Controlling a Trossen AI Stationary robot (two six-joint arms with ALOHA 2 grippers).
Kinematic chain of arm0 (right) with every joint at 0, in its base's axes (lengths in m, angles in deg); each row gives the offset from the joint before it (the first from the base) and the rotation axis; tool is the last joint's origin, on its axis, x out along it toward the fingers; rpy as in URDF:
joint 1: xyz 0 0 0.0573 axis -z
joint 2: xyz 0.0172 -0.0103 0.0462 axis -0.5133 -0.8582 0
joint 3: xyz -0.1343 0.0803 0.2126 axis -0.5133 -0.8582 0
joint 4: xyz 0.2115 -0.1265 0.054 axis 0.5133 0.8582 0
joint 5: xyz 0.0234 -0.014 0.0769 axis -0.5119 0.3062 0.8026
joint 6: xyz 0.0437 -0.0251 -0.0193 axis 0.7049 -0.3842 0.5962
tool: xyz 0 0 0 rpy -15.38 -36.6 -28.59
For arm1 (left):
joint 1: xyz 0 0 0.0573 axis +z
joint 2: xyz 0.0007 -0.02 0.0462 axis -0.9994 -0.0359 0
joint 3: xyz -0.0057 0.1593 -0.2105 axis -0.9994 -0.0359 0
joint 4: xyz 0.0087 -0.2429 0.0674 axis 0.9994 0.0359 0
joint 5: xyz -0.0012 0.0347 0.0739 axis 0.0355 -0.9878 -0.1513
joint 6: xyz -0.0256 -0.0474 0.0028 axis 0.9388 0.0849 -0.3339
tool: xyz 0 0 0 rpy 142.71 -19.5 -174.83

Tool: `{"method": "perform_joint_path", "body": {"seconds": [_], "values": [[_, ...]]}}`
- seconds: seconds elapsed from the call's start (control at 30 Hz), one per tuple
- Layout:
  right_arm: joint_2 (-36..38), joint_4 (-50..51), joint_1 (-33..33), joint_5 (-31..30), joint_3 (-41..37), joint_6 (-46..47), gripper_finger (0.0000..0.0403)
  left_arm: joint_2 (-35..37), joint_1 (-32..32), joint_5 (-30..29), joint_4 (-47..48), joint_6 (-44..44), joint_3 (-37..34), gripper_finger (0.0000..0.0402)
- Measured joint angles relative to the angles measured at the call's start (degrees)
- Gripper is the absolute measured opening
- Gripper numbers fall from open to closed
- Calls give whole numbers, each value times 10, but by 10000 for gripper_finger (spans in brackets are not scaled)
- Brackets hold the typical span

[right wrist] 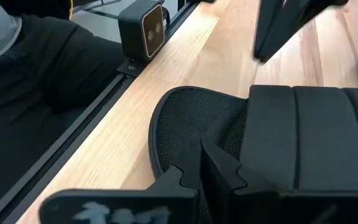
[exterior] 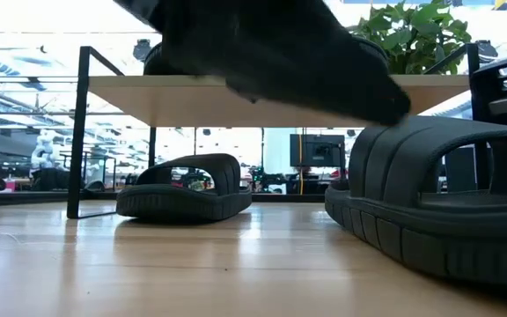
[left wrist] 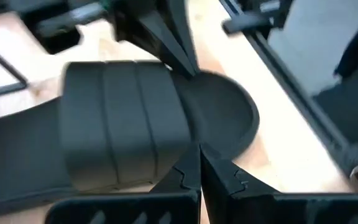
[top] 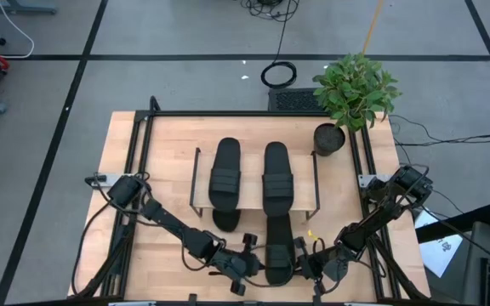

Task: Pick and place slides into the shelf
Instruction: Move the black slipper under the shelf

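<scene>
At bench [top: 168, 136] front, flanked near slide [top: 279, 246] with left hand [top: 247, 262] and right hand [top: 311, 265], both pinched together, empty; probably lining up to nudge toward shelf [top: 258, 204].

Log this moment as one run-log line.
left gripper: jaws shut beside near slide | right gripper: jaws shut, opposite side | shelf: two slides on top

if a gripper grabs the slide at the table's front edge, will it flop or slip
The slide looks thick-soled with a wide ribbed strap, so probably only slightly bendy. Its matte, textured surface suggests decent grip. Flat on the table, it seems unlikely to roll or tip.
</scene>
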State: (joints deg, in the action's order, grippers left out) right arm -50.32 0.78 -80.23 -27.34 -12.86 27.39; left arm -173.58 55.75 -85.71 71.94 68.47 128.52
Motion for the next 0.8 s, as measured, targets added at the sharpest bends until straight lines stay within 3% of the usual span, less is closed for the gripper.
{"method": "perform_joint_path", "body": {"seconds": [0.2,0.43,0.7,0.8], "values": [[0,10,-6,-8,0,-56,0,-38,-19,-64,-24,-128,0,0],[0,27,-32,-69,0,-129,0,-39,-41,-157,-32,-205,1,0],[0,21,-67,-150,0,-216,0,-38,-49,-177,-32,-268,13,0],[0,23,-63,-150,0,-211,0,-38,-43,-137,-35,-257,24,0]]}}
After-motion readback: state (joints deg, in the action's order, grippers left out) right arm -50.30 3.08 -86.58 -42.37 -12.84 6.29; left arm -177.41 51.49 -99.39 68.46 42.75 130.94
